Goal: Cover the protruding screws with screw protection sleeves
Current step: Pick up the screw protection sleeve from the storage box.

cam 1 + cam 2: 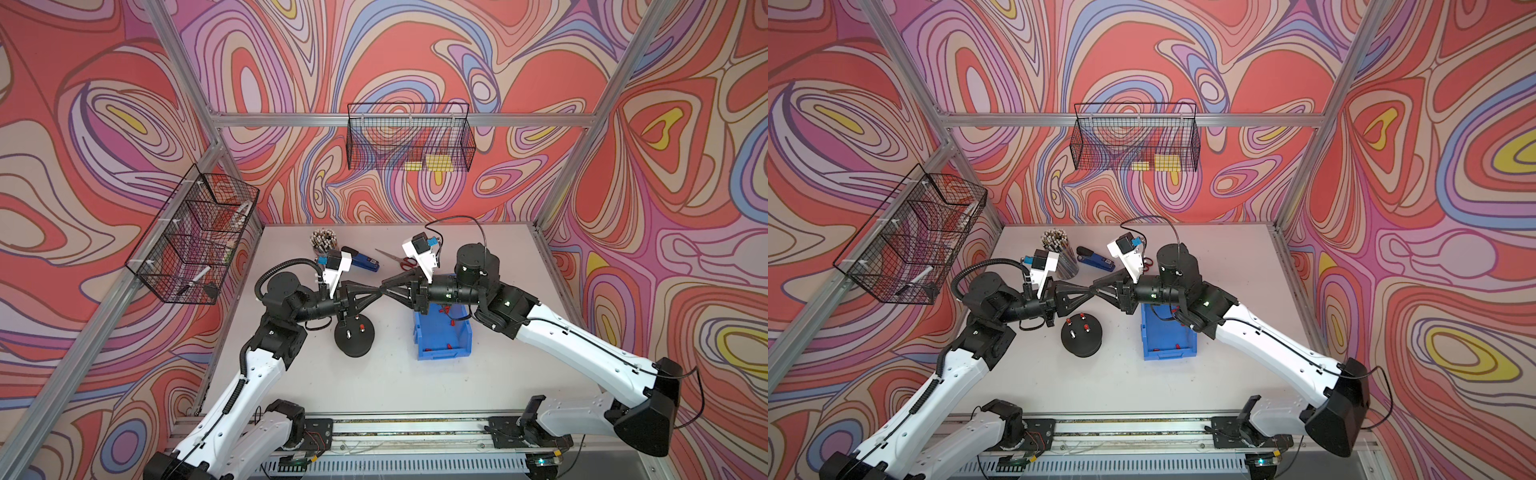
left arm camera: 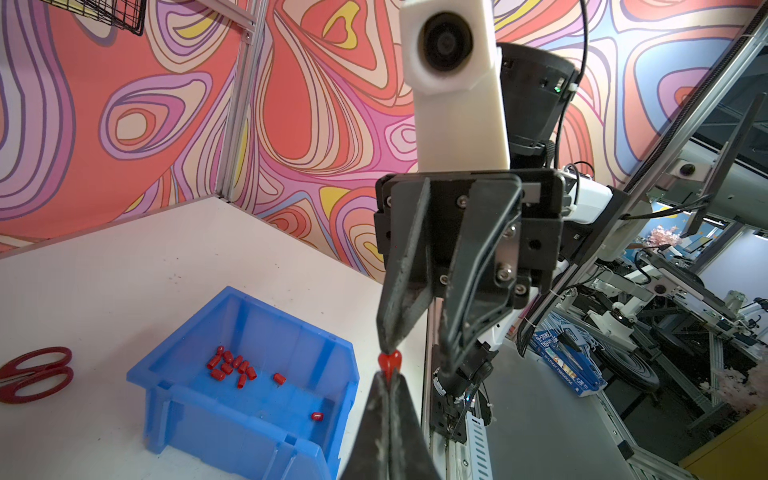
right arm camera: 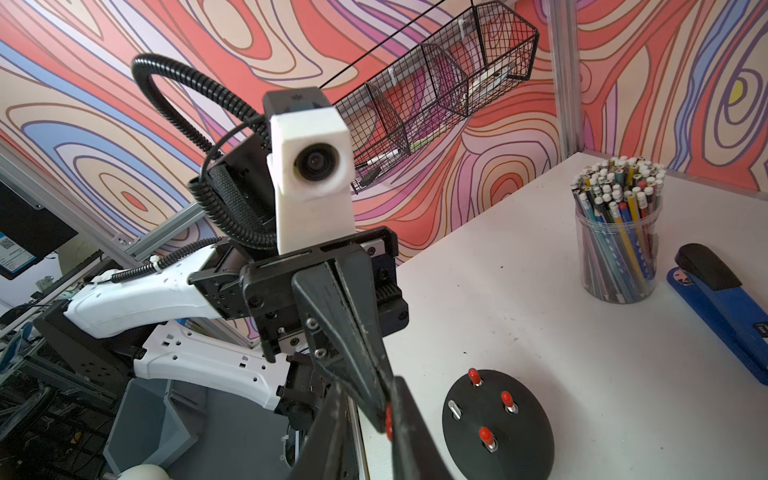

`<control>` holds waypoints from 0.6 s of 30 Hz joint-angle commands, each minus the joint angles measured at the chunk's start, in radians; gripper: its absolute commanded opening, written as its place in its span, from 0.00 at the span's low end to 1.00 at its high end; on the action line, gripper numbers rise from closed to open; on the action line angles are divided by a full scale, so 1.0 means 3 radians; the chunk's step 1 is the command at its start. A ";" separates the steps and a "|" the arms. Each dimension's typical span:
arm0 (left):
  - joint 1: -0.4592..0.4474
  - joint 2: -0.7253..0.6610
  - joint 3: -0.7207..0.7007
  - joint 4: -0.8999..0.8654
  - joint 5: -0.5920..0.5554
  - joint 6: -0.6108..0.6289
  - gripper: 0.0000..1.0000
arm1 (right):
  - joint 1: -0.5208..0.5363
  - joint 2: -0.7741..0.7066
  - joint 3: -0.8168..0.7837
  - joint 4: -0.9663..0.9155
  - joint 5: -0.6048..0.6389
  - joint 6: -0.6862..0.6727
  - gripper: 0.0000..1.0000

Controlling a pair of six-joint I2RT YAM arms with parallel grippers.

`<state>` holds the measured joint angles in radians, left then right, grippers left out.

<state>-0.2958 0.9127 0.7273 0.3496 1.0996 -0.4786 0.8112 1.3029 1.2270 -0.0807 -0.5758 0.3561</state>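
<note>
While left hand (image 2: 389,384) pinches glossy red sleeve (image 2: 390,364), right hand (image 2: 419,355) gapes; one screw (image 3: 455,409) bare.

The sleeves (image 2: 227,368) in the blue bin (image 2: 216,424) look like glossy red plastic, the bin itself smooth and faintly translucent. The black base (image 3: 519,440) is matt, its one bare screw (image 3: 455,410) bright metal

A white table (image 1: 386,386) fills centre frame, bearing a black round base (image 1: 353,347), blue bin (image 1: 440,353), pencil jar (image 1: 323,242), stapler (image 1: 368,262) and scissors (image 1: 405,261).
</note>
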 commanded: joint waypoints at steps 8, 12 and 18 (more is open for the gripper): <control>-0.0018 -0.0072 -0.0018 0.0277 0.0055 -0.0054 0.00 | -0.0006 -0.0074 -0.0015 -0.0089 0.0050 -0.0037 0.23; -0.0021 -0.0068 -0.0016 0.0277 0.0057 -0.0054 0.00 | -0.0004 -0.0085 -0.0029 -0.0099 0.0080 -0.0050 0.23; -0.0020 -0.0069 -0.0021 0.0292 0.0068 -0.0066 0.00 | -0.0015 -0.0091 -0.0030 -0.0120 0.0114 -0.0062 0.25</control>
<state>-0.2958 0.9100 0.7242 0.3866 1.1000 -0.4843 0.8108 1.2957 1.2266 -0.1013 -0.5549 0.3519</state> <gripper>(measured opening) 0.047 0.249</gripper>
